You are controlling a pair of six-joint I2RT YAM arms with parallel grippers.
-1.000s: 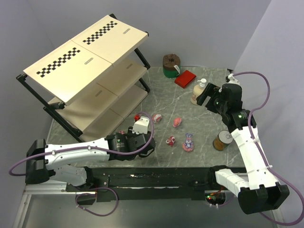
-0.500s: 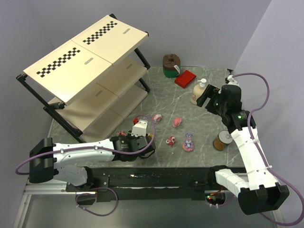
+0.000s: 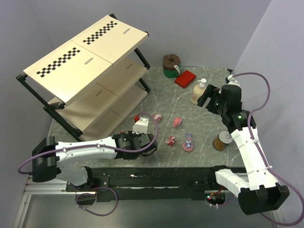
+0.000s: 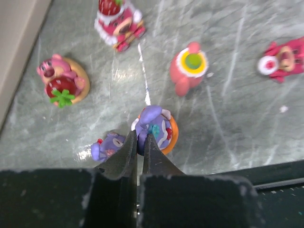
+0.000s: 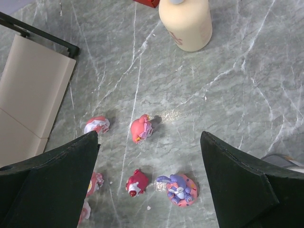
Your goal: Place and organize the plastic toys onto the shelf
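My left gripper is shut on the near side of a purple bunny on an orange base, which sits on the table. In the top view this gripper hides that bunny. A smaller purple bunny lies just left of the fingers. Beyond are a pink bear with a strawberry, a red-and-pink toy and a pink round toy. My right gripper hangs open high above a bunny on a pink base and a red toy. The shelf stands at the back left.
A cream pump bottle stands just left of my right gripper. A tin can is beside the right arm. A brown-and-green pot and a red box sit at the back. The table's near edge runs below my left gripper.
My left gripper has closed on the purple bunny with the orange base, and its arm has shifted a little to the right. The right arm has not moved.
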